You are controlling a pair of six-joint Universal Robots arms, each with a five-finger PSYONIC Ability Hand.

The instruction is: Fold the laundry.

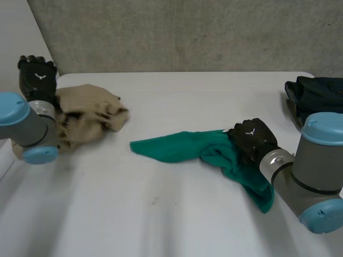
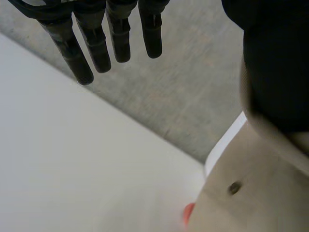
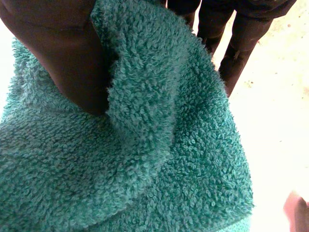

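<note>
In the middle right of the head view, the right hand (image 1: 252, 140) sits on the green towel (image 1: 177, 145). The towel lies crumpled on the white surface (image 1: 161, 214), with one end pointing to the frame centre and the other trailing toward the lower right beside the arm. In the right wrist view a ridge of the towel stands between the thumb (image 3: 72, 63) and the fingers (image 3: 241, 43), so this hand is clamped on the ridge, though from so near I cannot judge well how firm the pinch is. The left hand (image 1: 36, 76), in the upper left of the frame, has its fingers straight and apart and holds nothing. The beige cloth (image 1: 88, 112) lies bunched just beside its wrist. A dark pile (image 1: 316, 91) sits at the right edge. The step in hand appears to be spreading the towel flat. For this it is better to hold a corner or an edge, not a middle ridge, and to bring the free left hand to the far end, so both can pull it smooth before any fold.
</note>
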